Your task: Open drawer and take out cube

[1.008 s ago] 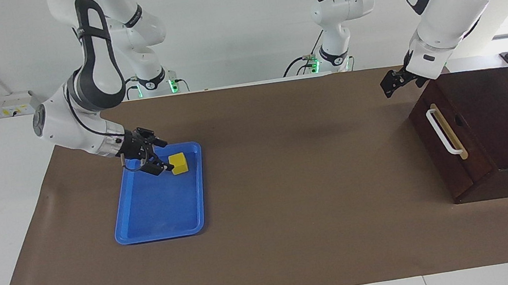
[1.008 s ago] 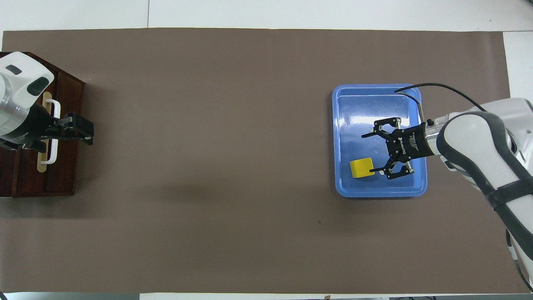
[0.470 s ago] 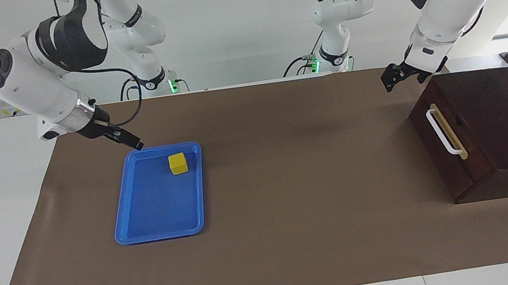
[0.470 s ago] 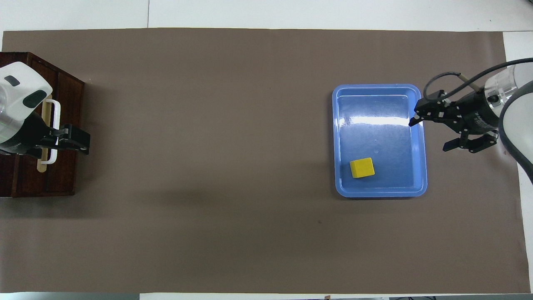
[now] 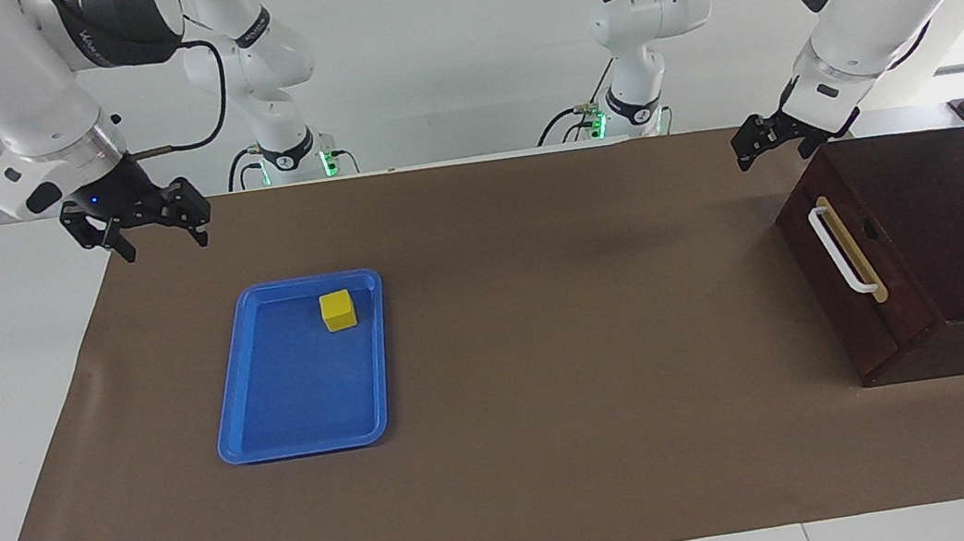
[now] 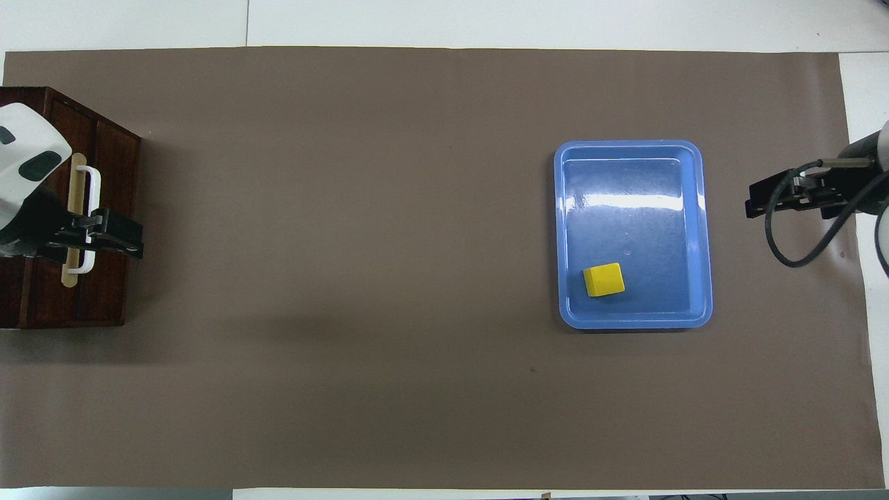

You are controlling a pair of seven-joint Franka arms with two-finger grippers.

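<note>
Cube (image 5: 338,310) sits inside the blue tray (image 5: 233,415), at the tray end nearer the robots and close to the rim on the side toward the drawer (image 5: 847,283), flat on the tray floor, nothing touching it; judging by this the take-out part looks done, since the cube is well apart from the drawer. The drawer reads as closed, front flush with the dark wood box (image 5: 950,218), no pale interior showing, white bar handle (image 5: 841,251) on its tan strip turned toward the tray. The box stands at the left arm's end of the worktop (image 5: 561,446), the tray well apart from it toward the right arm's end, brown mat between them. Right gripper (image 5: 137,221) hangs up in the air over the mat, off the tray on the side away from the drawer, fingers (image 5: 196,222) spread and released, holding nothing; likely moving clear so the tray view is open. Left gripper (image 5: 765,138) is raised over the mat just off the drawer front, not touching handle or box; cannot tell its finger state from either view. In the overhead view the left gripper (image 6: 104,232) overlaps the handle (image 6: 89,215), but that is only height, the facing view shows a gap. Both arms look to be moving, no contact anywhere
</note>
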